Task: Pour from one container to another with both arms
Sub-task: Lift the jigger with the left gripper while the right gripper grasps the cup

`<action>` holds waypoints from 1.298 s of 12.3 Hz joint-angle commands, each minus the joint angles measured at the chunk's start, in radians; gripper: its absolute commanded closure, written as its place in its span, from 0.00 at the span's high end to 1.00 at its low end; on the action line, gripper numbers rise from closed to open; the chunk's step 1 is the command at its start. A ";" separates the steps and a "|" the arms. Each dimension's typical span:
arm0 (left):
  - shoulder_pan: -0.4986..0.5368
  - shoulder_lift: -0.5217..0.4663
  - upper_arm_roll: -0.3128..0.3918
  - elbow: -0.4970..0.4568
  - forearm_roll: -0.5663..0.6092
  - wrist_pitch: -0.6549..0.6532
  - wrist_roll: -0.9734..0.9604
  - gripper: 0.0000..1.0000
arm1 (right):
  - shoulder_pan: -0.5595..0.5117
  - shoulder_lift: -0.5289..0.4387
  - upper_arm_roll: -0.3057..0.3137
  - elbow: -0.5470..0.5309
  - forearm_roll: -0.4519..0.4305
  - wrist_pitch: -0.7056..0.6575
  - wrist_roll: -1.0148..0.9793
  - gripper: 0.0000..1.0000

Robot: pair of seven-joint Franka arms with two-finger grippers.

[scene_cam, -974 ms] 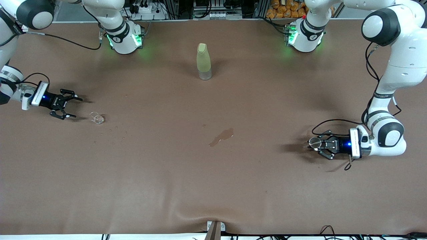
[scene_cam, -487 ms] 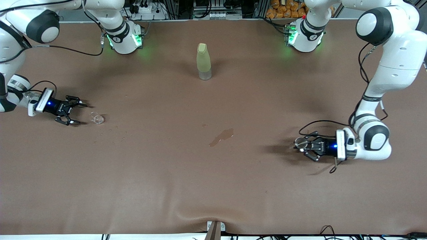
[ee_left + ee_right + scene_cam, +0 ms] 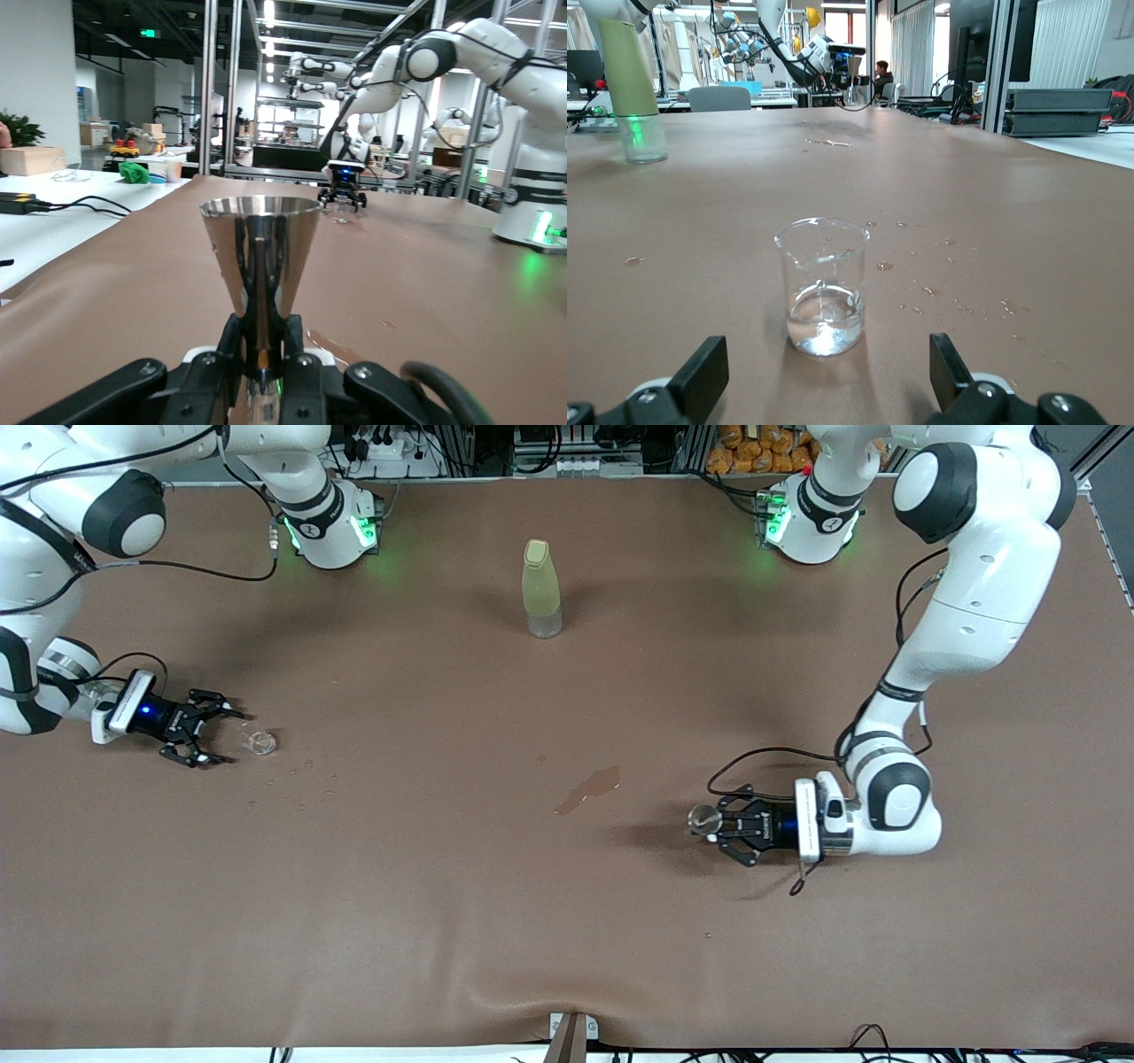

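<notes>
1. Writing: no brand, label or lettering can be read on any item.
2. Tabletop (image 3: 567, 921): brown covering, with the arm bases along the edge farthest from the front camera.
3. Stemmed metal cup (image 3: 705, 818): cone-shaped bowl with a round rim, shiny in the left wrist view (image 3: 260, 257). It stands upright in the air over the tabletop's middle area, toward the left arm's end, its stem clamped between the fingers.
4. Left gripper (image 3: 728, 828): closed tight on the stem of the stemmed metal cup; the bowl rises above the fingers (image 3: 292, 354).
5. Small glass beaker (image 3: 260, 742): clear, with a pouring lip and a little clear liquid at the bottom in the right wrist view (image 3: 823, 285). It stands upright on the tabletop near the right arm's end.
6. Right gripper (image 3: 213, 733): jaws spread wide, low over the tabletop just beside the small glass beaker. The beaker stands in line with the gap between the fingertips (image 3: 700, 376), apart from both.
7. Yellow-green bottle (image 3: 541, 588): tall, capped, upright near the middle of the edge farthest from the front camera, well apart from both grippers.
8. Spill (image 3: 588, 788): a dark wet patch near the tabletop's centre, between the two grippers.
9. Droplets (image 3: 306, 779): scattered on the tabletop just beside the small glass beaker.
</notes>
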 commanded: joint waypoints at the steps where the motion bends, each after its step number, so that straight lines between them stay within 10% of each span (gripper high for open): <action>1: -0.082 -0.021 0.005 -0.025 -0.116 0.100 0.046 0.00 | -0.029 0.041 0.018 0.004 0.009 -0.028 -0.413 1.00; 16: -0.288 -0.015 0.007 -0.016 -0.375 0.285 0.078 0.00 | 0.014 0.069 0.142 0.001 0.094 0.002 -0.452 1.00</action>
